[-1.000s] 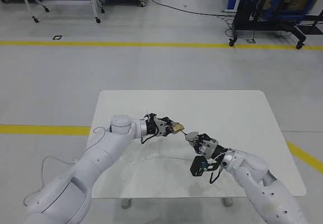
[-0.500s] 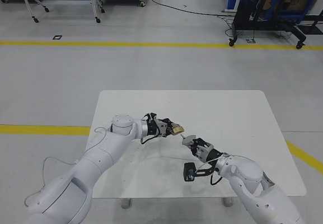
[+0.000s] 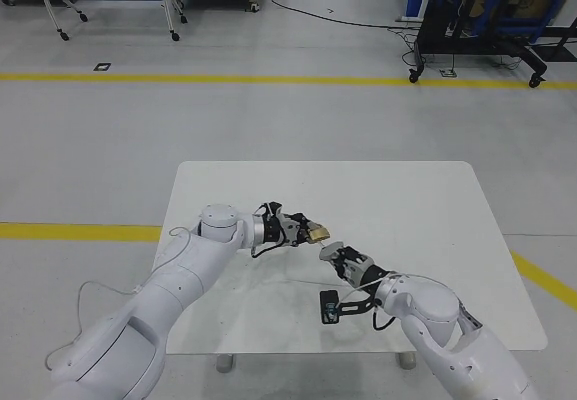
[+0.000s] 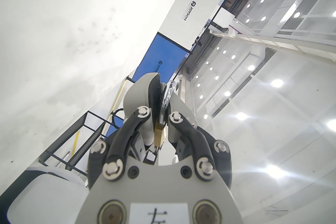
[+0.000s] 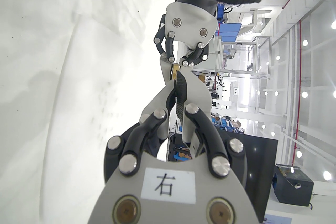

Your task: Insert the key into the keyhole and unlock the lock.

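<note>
Just beyond the fingertips of my right hand [image 5: 175,80] sits the brass lock [image 5: 174,70], pinched in the left hand [image 4: 163,104] and held in the air above the table [image 3: 418,200]. The right hand's fingers are pressed together. I judge the key is nipped between them, though it is too small for me to make out, and the keyhole is hidden behind the fingers. That is my main worry: I am lining up blind. If the key tip lands beside the slot, it will skid on the brass. The push could then swivel the lock in the left hand's narrow pinch, or knock it loose to fall on the table below. A key gripped by flat pads may also pivot under load, so any turn I command could twist the fingers round it rather than the cylinder.
</note>
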`<state>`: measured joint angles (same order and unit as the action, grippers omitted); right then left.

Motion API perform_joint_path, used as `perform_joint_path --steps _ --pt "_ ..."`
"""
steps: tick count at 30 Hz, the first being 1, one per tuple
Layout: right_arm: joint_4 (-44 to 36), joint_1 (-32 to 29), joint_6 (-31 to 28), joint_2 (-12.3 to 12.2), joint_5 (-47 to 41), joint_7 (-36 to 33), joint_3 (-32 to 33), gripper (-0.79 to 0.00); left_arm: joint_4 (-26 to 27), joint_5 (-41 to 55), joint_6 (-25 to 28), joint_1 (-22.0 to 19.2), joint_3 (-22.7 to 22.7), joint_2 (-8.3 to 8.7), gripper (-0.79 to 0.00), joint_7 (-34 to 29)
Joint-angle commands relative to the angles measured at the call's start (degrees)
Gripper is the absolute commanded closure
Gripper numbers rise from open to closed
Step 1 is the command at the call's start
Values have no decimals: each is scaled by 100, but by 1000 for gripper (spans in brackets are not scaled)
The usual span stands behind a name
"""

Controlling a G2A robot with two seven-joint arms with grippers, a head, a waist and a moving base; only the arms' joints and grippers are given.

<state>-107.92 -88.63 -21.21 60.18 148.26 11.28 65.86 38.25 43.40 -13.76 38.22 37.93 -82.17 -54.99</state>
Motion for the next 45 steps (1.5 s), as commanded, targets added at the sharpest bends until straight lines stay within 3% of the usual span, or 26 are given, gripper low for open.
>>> perform_joint_path --steps 1,12,20,31,45 --pt "8 28 -37 7 -21 -66 -18 0 -3 -27 2 3 23 -2 0 -30" --pt "-99 65 -100 29 -76 -371 -22 0 -3 -158 26 22 169 -11 0 -50" --pt "-151 41 -37 63 126 -917 -109 0 185 -741 684 131 195 12 0 436" --pt "-48 225 -340 141 117 -1370 -311 0 349 -798 565 256 397 37 0 479" --pt "-7 281 -332 178 106 -1388 -358 0 491 -820 526 381 624 28 0 703"
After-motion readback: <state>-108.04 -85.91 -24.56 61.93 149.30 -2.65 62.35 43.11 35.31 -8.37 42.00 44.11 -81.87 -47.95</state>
